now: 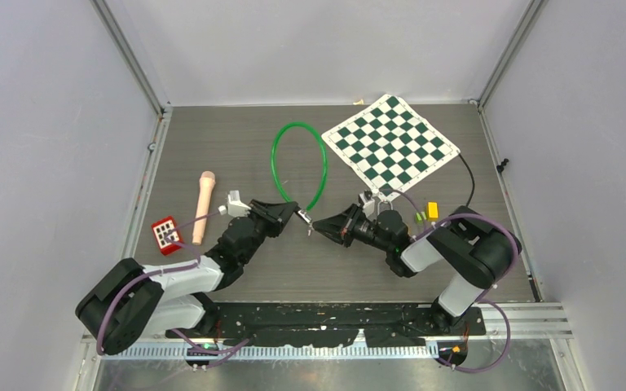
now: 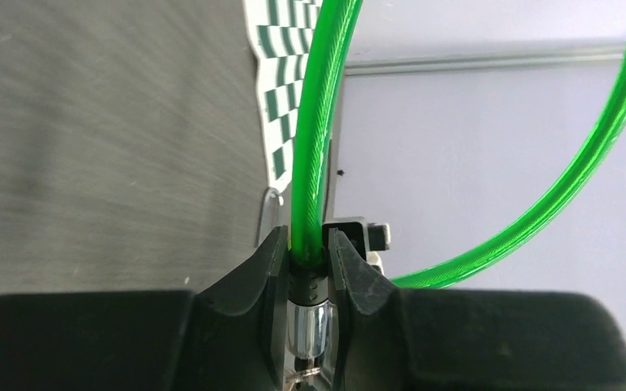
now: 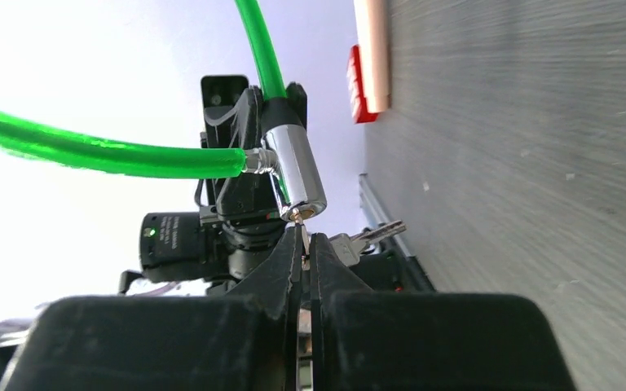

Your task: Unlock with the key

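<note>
The chrome cylinder lock [image 3: 293, 171] of the green cable loop [image 1: 297, 163] is held mid-table, pinched by the left gripper [image 2: 308, 257]. From 3 o'clock the right gripper [image 3: 302, 248] pinches a small silver key [image 3: 301, 235] at its keyhole [image 3: 296, 215]. Any tilt could jam the key.

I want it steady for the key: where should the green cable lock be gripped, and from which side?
Pinch the black collar where the green cable enters the chrome cylinder, coming from the side opposite the keyhole, as the left gripper does; that leaves the keyhole face free.
</note>
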{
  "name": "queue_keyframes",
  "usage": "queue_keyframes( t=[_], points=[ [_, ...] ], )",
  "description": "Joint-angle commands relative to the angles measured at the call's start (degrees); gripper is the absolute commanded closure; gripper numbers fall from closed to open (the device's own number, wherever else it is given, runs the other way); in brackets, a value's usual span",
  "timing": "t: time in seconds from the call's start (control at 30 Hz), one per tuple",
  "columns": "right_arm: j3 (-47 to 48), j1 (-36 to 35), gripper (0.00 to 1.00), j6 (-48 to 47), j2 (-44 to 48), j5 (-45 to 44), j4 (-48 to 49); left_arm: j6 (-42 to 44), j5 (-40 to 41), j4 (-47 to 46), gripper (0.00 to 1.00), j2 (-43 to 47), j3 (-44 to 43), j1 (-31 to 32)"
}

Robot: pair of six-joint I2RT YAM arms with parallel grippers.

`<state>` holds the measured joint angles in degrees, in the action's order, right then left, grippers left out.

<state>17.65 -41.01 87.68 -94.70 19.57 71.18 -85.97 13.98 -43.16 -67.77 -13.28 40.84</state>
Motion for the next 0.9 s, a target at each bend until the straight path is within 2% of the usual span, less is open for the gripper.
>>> queue_keyframes(
  t=[0.0, 0.37, 0.6, 0.73, 0.87],
  points=[
    [1.7, -0.9, 0.95, 3.7, -0.7, 2.5, 4.7, 5.3, -16.0, -26.5, 1.0, 1.6, -2.7, 3.3],
    [5.1, -0.8, 0.95, -4.5, 2.5, 4.4, 0.1, 4.2, -20.7, -38.5, 1.0, -5.5, -3.4, 3.3],
    [7.2, -0.8, 0.95, -12.7, 5.5, 4.6, -6.9, 1.7, -24.5, -42.2, 0.73, -10.1, -4.8, 3.4],
    [8.2, -0.8, 0.95, -17.5, 8.2, 4.0, -11.7, 2.1, -25.4, -42.2, 0.63, -10.4, -4.5, 3.4],
    [8.7, -0.7, 0.95, -21.1, 10.0, 3.2, -15.1, 3.5, -24.6, -42.2, 0.44, -9.8, -2.7, 3.0]
  ],
)
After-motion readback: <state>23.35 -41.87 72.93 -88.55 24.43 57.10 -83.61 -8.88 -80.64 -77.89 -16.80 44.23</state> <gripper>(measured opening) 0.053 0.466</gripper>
